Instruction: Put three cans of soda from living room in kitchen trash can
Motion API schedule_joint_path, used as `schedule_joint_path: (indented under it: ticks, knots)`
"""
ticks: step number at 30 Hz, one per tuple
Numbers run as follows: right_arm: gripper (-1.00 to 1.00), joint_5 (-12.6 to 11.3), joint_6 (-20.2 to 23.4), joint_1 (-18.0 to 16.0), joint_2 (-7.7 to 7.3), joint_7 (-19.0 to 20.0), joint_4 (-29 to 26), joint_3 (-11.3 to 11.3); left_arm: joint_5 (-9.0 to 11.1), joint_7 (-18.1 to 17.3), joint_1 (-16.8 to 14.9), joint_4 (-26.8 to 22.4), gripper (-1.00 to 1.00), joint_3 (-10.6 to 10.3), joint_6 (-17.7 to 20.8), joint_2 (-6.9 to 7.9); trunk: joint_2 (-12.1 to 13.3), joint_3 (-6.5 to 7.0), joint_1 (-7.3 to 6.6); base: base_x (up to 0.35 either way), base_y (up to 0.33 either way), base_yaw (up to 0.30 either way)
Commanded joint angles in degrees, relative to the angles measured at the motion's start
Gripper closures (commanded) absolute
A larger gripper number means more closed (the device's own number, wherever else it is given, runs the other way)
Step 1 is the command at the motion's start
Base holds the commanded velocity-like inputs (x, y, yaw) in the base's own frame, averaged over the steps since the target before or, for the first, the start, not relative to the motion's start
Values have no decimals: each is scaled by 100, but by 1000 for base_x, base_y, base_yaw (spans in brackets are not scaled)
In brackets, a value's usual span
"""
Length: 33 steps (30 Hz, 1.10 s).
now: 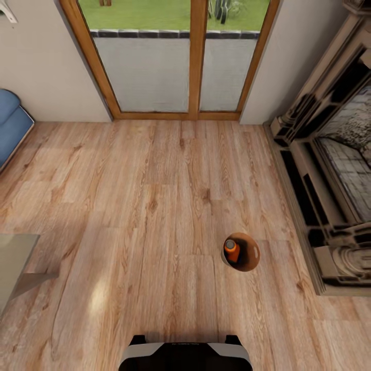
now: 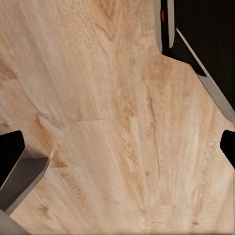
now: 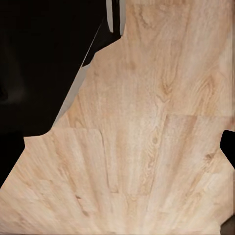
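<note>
We see even, bright daylight from the glass doors (image 1: 178, 56), a pale glare patch on the wood floor (image 1: 98, 301), and a soft shadow beside the grey table (image 1: 15, 263). Render is slightly soft; fireplace (image 1: 330, 170) texture smeared. Straight lines lean outward at head-view edges. Both wrist views show blurry floor grain.

No text, label or number can be read anywhere; the orange can's side is too small to make out
</note>
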Motion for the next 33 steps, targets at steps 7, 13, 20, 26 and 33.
schedule_joint_path:
  ticks: [7, 13, 20, 26, 33]
  knots:
    - [-100, -168, -46, 46, -23, 2, 0, -10, -11, 1, 19, 1, -100, 4, 6, -20, 282, 126, -154, 0, 0, 0]
    - [-100, -233, -62, 75, 5, 2, -24, -65, -5, -2, 18, -29, -100, 13, 5, -84, 523, 234, -286, 0, 0, 0]
    - [-100, -230, -51, 79, 27, 3, -80, -619, -5, -6, 18, -41, -100, 12, 6, -242, 804, 360, -440, 0, 0, 0]
    - [-100, -226, -48, 82, 46, 3, -105, -731, -1, -2, 18, -48, -100, 13, 3, -263, 1044, 467, -572, 0, 0, 0]
    - [-100, -240, -47, 79, 66, -203, -115, -783, 26, -7, 18, -61, -100, 13, -4, -269, 1325, 593, -725, 0, 0, 0]
